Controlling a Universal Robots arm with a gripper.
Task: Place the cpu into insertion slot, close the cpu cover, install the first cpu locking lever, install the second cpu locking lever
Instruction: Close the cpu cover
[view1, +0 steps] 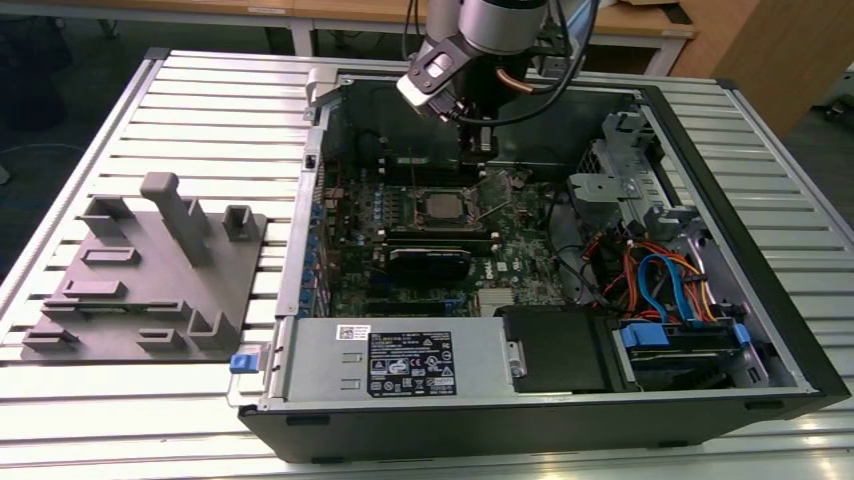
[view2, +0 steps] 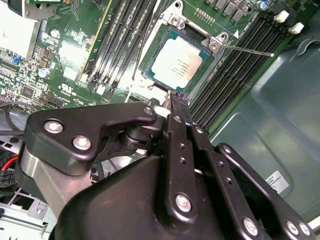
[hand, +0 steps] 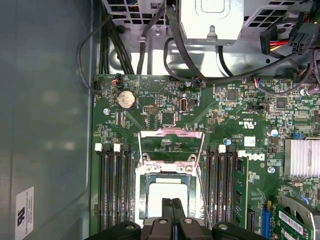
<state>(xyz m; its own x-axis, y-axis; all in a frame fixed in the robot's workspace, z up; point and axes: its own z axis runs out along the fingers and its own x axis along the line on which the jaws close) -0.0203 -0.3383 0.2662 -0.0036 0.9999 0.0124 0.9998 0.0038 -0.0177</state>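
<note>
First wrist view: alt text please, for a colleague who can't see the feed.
The gripper, fingers shut, sits over one edge of the cpu, which lies in the insertion slot on the green circuit board. The cpu cover stands swung open beyond the slot, with black memory slots on either side.

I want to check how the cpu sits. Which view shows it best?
The second wrist view: nearly the whole silvery top of the cpu shows, close up. In the first wrist view the gripper hides part of it. In the exterior view it is a small, distant square.
</note>
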